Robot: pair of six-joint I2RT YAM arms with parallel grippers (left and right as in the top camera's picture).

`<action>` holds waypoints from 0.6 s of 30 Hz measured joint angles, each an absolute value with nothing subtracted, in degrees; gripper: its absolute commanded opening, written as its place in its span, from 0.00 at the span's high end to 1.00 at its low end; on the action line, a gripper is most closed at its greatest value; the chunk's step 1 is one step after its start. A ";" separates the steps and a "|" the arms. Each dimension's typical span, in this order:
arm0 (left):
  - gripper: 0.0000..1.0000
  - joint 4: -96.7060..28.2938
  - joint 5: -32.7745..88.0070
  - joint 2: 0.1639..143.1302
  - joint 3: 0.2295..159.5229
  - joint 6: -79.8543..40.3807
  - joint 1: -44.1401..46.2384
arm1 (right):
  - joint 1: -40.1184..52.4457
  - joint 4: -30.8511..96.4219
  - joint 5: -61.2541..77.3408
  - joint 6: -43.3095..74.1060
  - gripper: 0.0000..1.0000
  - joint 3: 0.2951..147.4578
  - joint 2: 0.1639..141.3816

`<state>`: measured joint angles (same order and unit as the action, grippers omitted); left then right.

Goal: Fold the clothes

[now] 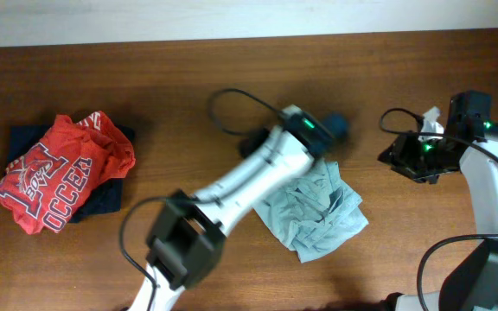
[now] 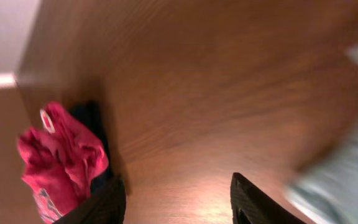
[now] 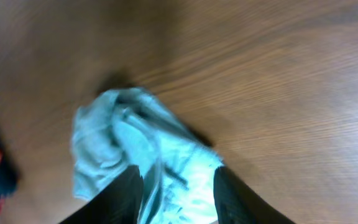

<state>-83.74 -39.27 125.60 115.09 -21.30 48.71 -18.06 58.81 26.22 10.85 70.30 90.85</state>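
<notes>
Now | L gripper [image 2: 178, 186] jaws apart, empty; R gripper [image 3: 178, 177] jaws apart | teal T-shirt [image 1: 318, 207] crumpled

one wooden table [image 1: 162, 69]. on it, three pieces of clothing: one pale grey-teal t-shirt [image 1: 318, 212], one red printed shirt [image 1: 54, 173] and one dark navy piece [image 1: 106, 197]. two robot arms, one left arm [image 1: 249, 177] and one right arm [image 1: 491, 186]. two grippers, one per arm: the left gripper [image 2: 176, 199] and the right gripper [image 3: 176, 193]. each has two fingers [image 2: 107, 202], four in all.
</notes>
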 measured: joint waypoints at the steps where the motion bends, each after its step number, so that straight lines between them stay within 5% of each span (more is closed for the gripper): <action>1: 0.45 -83.66 -38.26 125.60 115.09 -21.28 46.54 | -17.80 58.96 27.70 9.23 0.49 70.30 90.85; 5: 0.45 -82.96 -32.47 125.60 115.09 -20.49 37.56 | -12.58 60.80 30.28 2.98 0.34 70.30 90.85; 18: 0.45 -83.37 -16.01 125.60 118.28 -14.17 20.01 | 17.63 56.53 12.32 -1.41 0.23 70.30 90.85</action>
